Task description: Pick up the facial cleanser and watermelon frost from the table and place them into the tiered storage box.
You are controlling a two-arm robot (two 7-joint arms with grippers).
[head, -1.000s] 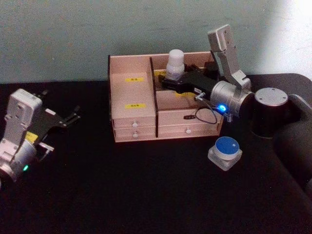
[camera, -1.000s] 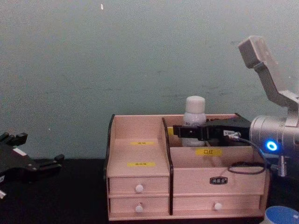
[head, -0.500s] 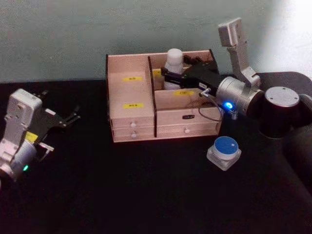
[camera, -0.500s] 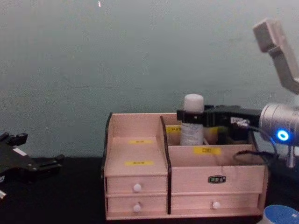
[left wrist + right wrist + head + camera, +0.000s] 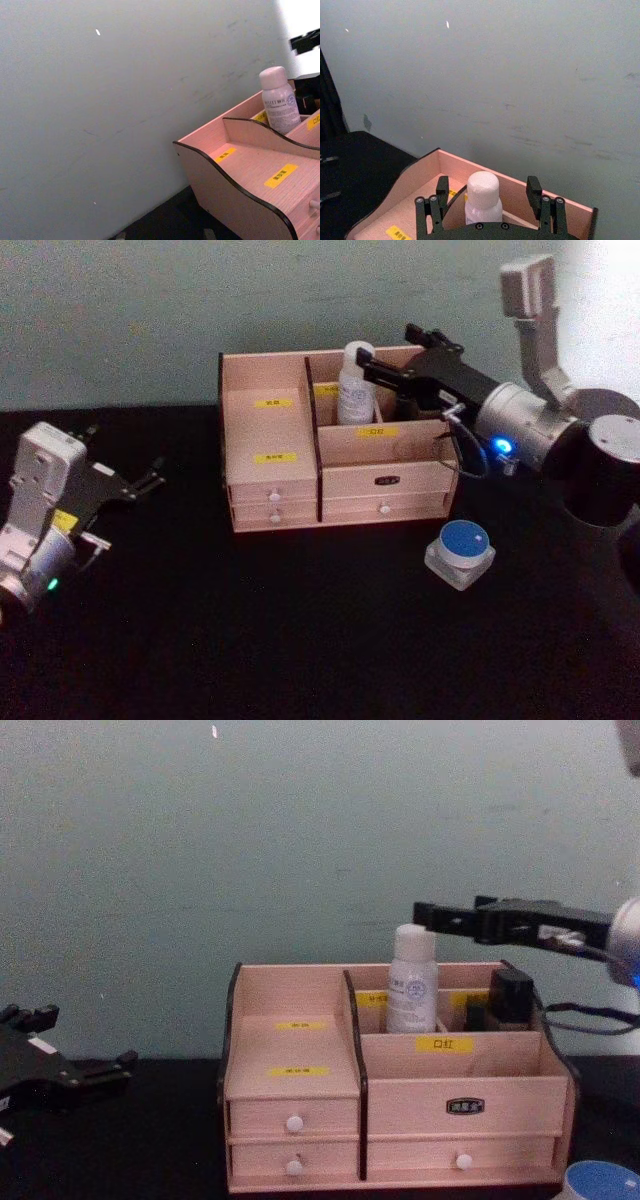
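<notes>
The facial cleanser point(image 5: 354, 385) point(image 5: 412, 980) point(image 5: 278, 102) point(image 5: 482, 200), a slim white bottle, stands upright in a back compartment of the tiered storage box point(image 5: 270, 430) point(image 5: 300, 1045) point(image 5: 240, 165) point(image 5: 420, 172). My right gripper point(image 5: 386, 383) point(image 5: 455, 962) point(image 5: 488, 186) is open just right of the bottle, its fingers spread wide and clear of the cap. The watermelon frost point(image 5: 461, 552) point(image 5: 603, 1182), a squat jar with a blue lid, sits on the table in front of the box's right corner. At the far left my left gripper point(image 5: 140, 483) point(image 5: 105, 1065) rests open.
The black table point(image 5: 300, 640) stretches in front of the box. A pale wall point(image 5: 200, 310) stands right behind the box. Two rows of small white-knobbed drawers point(image 5: 296, 1123) face me.
My right gripper has drawn back from the facial cleanser to the right and upward. The bottle now stands by itself in the box. The left arm has not moved.
</notes>
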